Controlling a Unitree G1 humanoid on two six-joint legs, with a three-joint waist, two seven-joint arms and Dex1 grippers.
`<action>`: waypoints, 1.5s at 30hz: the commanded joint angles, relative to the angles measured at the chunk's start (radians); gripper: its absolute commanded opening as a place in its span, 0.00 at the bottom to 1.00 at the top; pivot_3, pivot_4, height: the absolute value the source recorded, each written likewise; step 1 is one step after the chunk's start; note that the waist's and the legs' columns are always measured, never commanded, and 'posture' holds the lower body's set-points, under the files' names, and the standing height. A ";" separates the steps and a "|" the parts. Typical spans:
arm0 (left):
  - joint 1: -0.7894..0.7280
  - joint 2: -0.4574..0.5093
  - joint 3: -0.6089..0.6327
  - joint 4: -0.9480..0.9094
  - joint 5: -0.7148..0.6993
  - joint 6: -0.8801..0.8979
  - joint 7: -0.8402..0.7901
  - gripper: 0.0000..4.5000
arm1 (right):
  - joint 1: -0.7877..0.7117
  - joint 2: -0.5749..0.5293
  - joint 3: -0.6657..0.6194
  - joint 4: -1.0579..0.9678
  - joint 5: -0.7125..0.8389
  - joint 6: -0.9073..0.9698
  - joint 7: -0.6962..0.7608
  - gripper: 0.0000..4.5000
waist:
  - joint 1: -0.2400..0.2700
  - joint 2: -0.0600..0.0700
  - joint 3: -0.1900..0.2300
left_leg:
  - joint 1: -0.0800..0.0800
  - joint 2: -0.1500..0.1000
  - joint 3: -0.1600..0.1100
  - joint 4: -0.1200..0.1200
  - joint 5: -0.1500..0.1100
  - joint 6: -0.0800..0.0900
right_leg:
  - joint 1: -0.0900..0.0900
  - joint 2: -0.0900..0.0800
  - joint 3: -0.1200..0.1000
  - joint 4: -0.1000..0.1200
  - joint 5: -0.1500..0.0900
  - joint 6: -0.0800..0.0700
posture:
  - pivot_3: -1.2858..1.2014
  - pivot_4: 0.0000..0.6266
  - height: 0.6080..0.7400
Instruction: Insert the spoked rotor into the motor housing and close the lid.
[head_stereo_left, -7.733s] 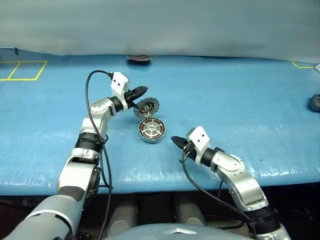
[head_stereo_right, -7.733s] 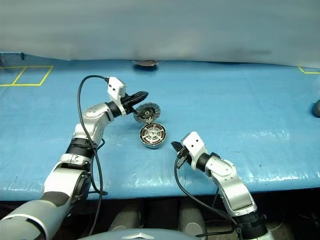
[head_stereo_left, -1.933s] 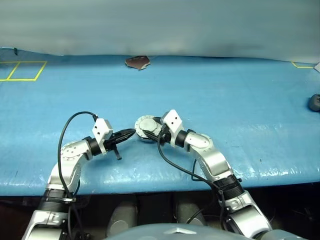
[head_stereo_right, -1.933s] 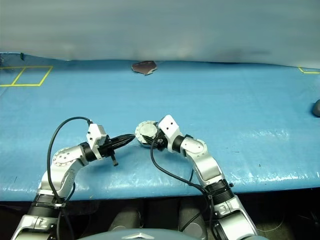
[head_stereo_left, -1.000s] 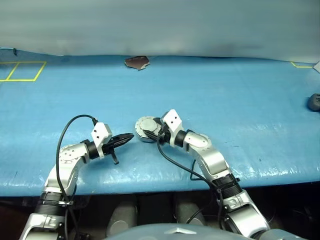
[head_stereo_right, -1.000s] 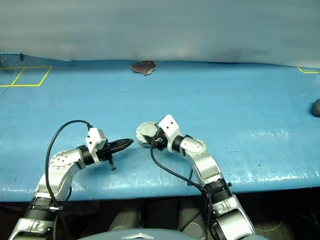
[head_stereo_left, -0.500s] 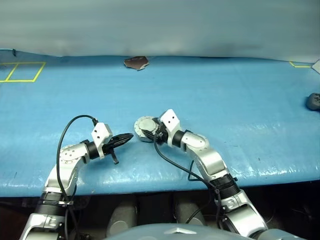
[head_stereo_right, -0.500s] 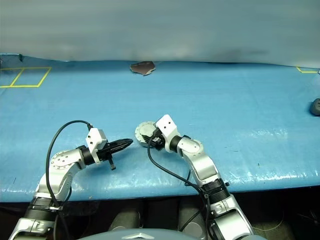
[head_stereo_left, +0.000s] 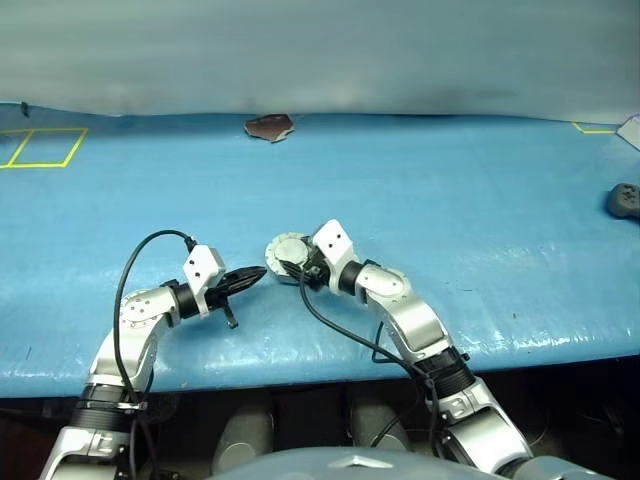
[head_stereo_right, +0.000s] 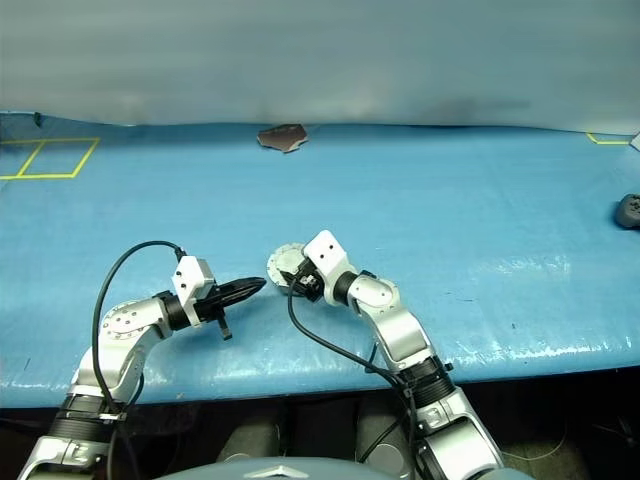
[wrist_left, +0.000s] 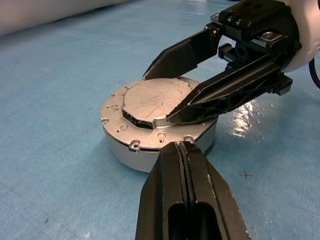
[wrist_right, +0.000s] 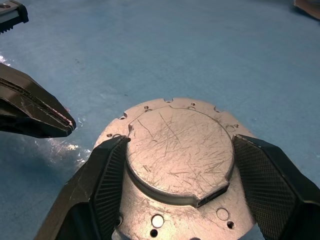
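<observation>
The lid (wrist_right: 180, 150) is now closed over the motor housing (wrist_left: 150, 150). The right end effector (wrist_right: 180, 165) straddles it; the left end effector (wrist_left: 182, 147) has withdrawn beside it.

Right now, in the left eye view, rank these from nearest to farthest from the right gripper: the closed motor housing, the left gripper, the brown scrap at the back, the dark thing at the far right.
1. Motor housing, between its fingers.
2. Left gripper, just left.
3. Brown scrap, back edge.
4. Dark object, far right.
</observation>
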 joint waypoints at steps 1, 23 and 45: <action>-0.001 0.000 0.004 -0.004 0.000 -0.016 0.004 0.00 | 0.012 -0.006 0.012 0.040 -0.023 0.030 -0.010 0.72 | 0.001 0.000 0.000 | 0.000 0.000 0.000 0.000 0.000 0.000 | 0.000 0.000 0.000 0.000 0.000 0.000 | 0.52 0.24 1.00; -0.117 -0.082 0.064 -0.010 -0.086 0.302 0.195 0.00 | 0.028 -0.022 0.014 0.028 -0.014 0.068 -0.003 0.72 | -0.002 -0.001 -0.001 | 0.004 0.000 -0.001 -0.003 0.000 0.000 | 0.004 0.000 -0.001 -0.001 0.000 0.000 | 0.52 0.24 1.00; -0.241 -0.104 0.009 0.107 -0.123 0.544 0.191 0.00 | 0.036 -0.011 0.013 0.028 -0.016 0.048 -0.033 0.72 | 0.003 -0.002 -0.002 | 0.004 0.000 -0.001 -0.003 0.000 0.000 | 0.005 0.000 -0.001 -0.001 -0.002 -0.002 | 0.52 0.24 1.00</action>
